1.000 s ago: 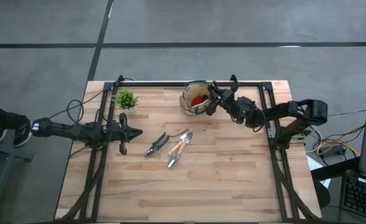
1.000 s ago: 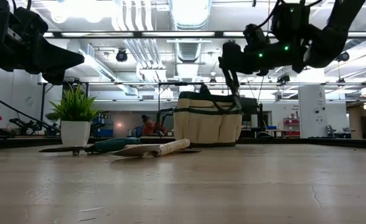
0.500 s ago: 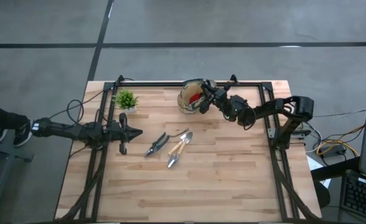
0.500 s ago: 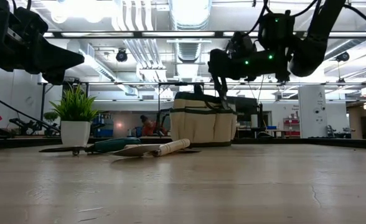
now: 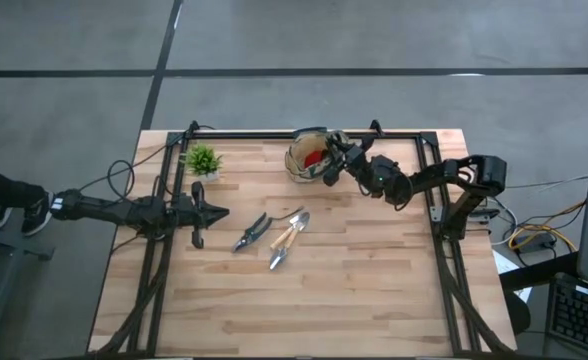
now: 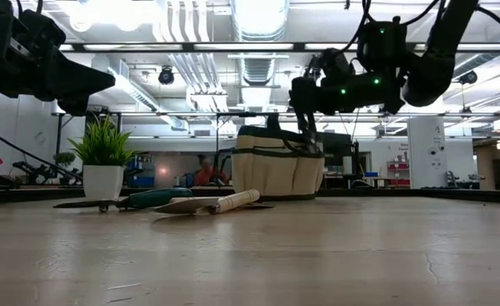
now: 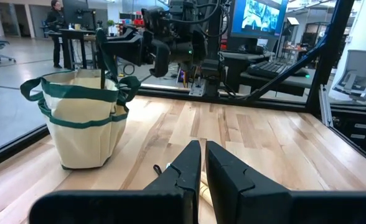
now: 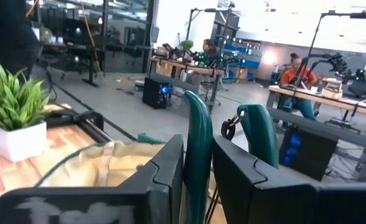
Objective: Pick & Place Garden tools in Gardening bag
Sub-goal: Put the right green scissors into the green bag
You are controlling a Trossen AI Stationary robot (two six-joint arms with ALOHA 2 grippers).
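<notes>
potted plant point(image 5: 203, 160) beside gardening bag point(image 5: 311, 157), pruners point(image 5: 251, 232), trowel point(image 5: 286, 239)

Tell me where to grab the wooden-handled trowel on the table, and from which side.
Grip the trowel by its pale wooden handle, coming straight down from above. It lies flat, and the handle looks thicker and easier to pinch than the thin blade. The pruners lie close alongside, so set the fingers across the handle, probably near its free end.

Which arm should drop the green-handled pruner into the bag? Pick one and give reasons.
Right. Its tool is over the gardening bag, with the pruner's green handle between its fingers, pointing down toward the bag. The left tool waits shut across the table, beside the trowel, holding nothing.
</notes>
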